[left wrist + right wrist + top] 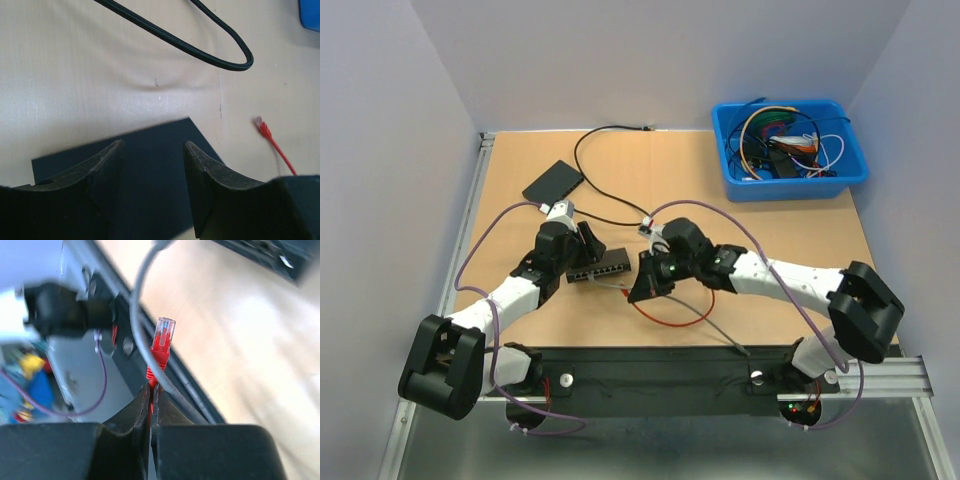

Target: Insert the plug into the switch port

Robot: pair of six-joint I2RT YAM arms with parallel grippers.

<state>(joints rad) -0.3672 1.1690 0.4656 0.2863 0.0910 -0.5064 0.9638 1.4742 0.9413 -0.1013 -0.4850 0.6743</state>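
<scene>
Red cable [672,312], thin and limp, loops on the tan table [770,250] and rises into the right pincer [151,395], whose black jaws are pressed together on it just behind the plug [164,335]. That plug, a red rubber boot with a clear hard plastic tip, stands straight out along the line of the fingers, and a smooth grey cable [141,325] runs close beside it. Just left of this pincer lies the switch [603,264], a flat, matte black box set lengthwise across the table, its row of ports seemingly on the near face. I judge the plug must be turned until its long axis points into that face. Over the switch's far side sits the left pincer [152,147], jaws apart with the dark slab under them; whether they touch it I cannot tell. Farther back lie a flat black box [552,181] and a glossy blue bin [740,185] of tangled wires.
</scene>
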